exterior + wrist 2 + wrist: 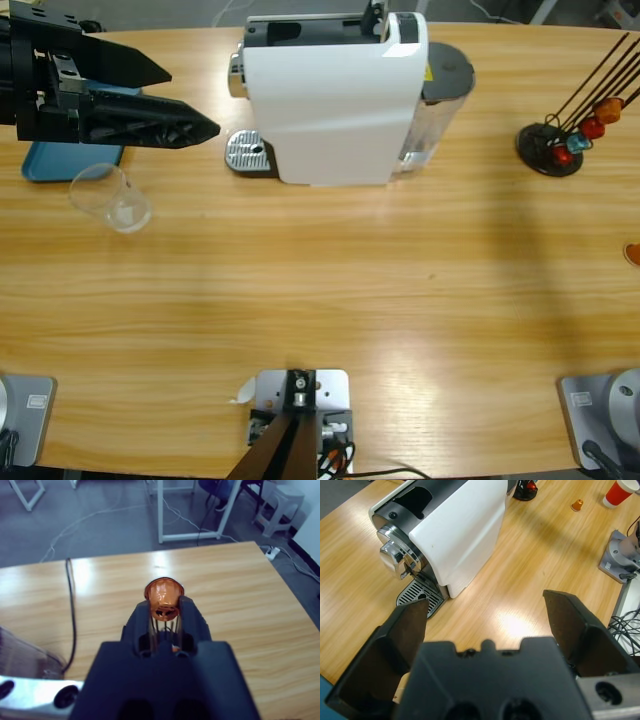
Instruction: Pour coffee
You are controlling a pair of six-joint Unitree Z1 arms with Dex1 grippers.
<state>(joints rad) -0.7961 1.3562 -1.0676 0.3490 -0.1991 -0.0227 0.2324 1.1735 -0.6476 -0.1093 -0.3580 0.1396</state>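
Here, clear glass tumbler (111, 197) looking empty, left fingers (405, 630) wide apart holding nothing, right fingers (189, 615) pinching orange capsule (164, 596).

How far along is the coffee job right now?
Early. The right hand is shut on an orange capsule. The left hand hangs open behind the empty glass. Nothing stands on the coffee machine's drip tray; no coffee shows.

My matt black plastic left gripper (485, 630) hangs over a smooth, glossy wooden table (330, 290). The coffee machine (335, 95) has a glossy white plastic shell and a shiny metal drip grille (248, 152). The tumbler (110, 197) is clear and smooth, like glass.
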